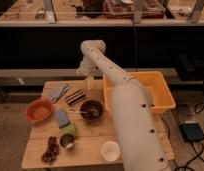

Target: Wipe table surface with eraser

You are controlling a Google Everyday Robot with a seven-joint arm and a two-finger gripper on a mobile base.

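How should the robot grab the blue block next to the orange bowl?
From straight above, pinching across its two long sides: the blue block lies flat on the table, and its short width looks easier to span. The gripper hangs over the far table edge, well behind it.

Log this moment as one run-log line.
task: wipe table | gripper: over table far edge, near striped block | arm: across yellow bin
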